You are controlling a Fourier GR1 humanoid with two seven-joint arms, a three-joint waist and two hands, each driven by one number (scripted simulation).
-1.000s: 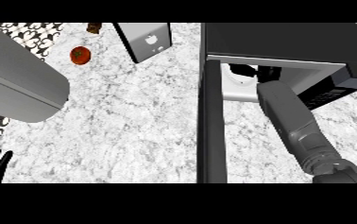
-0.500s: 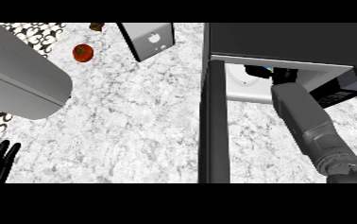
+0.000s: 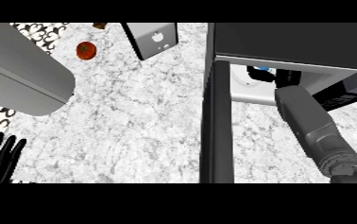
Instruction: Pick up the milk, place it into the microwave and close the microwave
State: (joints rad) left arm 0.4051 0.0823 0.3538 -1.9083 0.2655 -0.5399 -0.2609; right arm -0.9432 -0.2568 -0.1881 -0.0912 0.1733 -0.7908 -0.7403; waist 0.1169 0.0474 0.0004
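**Reaching into the open microwave with the right arm**

Looking steeply down, the view shows a white and grey marbled tabletop (image 3: 140,119). At the right stands a dark microwave (image 3: 279,41), its door (image 3: 217,124) swung open and seen edge-on as a tall dark bar running down the middle of the view. Behind the door, the pale inside of the oven shows as a light strip.

The robot's grey right forearm (image 3: 314,124) comes up from the lower right corner and goes into the oven's opening. The right hand (image 3: 287,78) shows only as a black shape at the mouth of the oven. Whether its fingers are curled or straight cannot be told. Just left of that hand, inside the microwave, sits the milk (image 3: 257,73): a small white form with a spot of blue on top. No writing on it can be read. Whether the hand touches it cannot be told.

The left hand (image 3: 10,154) shows at the lower left edge, fingers straight and pointing up, holding nothing.

Further back on the tabletop lies a red tomato (image 3: 85,50). Near it, to the right, stands a grey box-shaped object (image 3: 153,38) with a small white mark on its face, too small to read. A large grey rounded form (image 3: 28,76) fills the left side.
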